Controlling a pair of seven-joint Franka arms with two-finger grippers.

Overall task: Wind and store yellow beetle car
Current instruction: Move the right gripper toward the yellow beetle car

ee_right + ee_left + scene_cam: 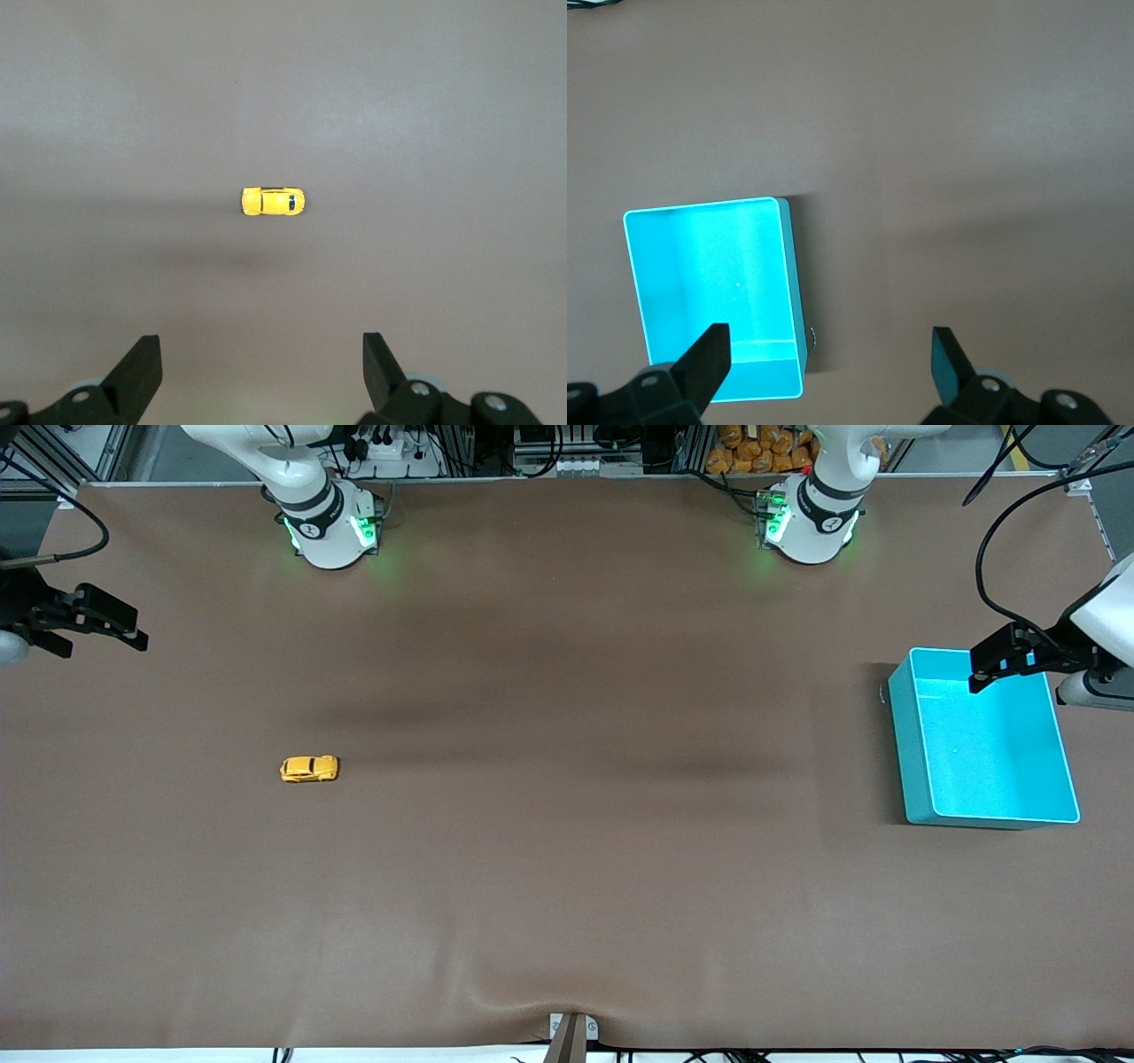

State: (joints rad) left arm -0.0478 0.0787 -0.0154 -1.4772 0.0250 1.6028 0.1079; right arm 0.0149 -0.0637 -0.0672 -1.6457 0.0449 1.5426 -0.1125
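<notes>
The yellow beetle car [309, 769] stands on the brown table toward the right arm's end, on its wheels. It also shows in the right wrist view [273, 201]. My right gripper [140, 629] is open and empty, up over the table edge at the right arm's end, well away from the car; it shows open in the right wrist view [262, 354]. The cyan bin [899, 726] stands empty at the left arm's end. My left gripper [974, 669] is open and empty over the bin's edge nearest the robots' bases. The left wrist view [830, 354] shows the bin [793, 283] below it.
A small light curved thing [885, 693] lies against the bin's outer wall. A clamp [571, 1032] sits at the table edge nearest the front camera. Cables hang near the left arm's end.
</notes>
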